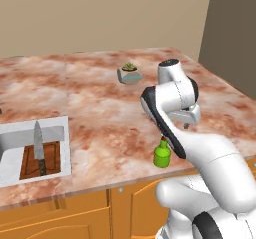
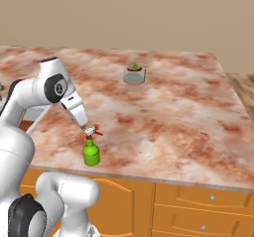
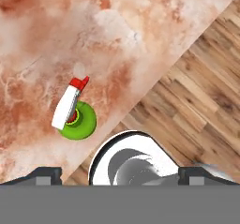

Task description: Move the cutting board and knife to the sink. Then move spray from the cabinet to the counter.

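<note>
The broad reddish-brown and cream marbled stone counter (image 1: 100, 108) spreads out ahead of me, carried on orange wooden drawers (image 2: 203, 206) with small round knobs. Beyond its front edge, from my hand view, lies a brown plank floor (image 3: 206, 87). Set into the counter at the far left is the rectangular grey stainless-steel sink (image 1: 10, 143) with its light metal rim. Inside the basin lies the flat dark brown wooden cutting board (image 1: 52, 160), and the kitchen knife (image 1: 38, 147) rests on top of it, its grey pointed blade aimed away from me and its dark handle toward the counter's front edge.

Near the back of the counter sits a small potted succulent (image 2: 134, 74) in a pale blue-banded pot, well apart from everything else.

The small green spray bottle (image 2: 91, 150) with red neck and white trigger nozzle stands upright on the counter close to its front edge. My gripper (image 2: 83, 126) hangs off to the side of the nozzle, my fingers (image 3: 47, 175) spread wide apart and holding nothing.
</note>
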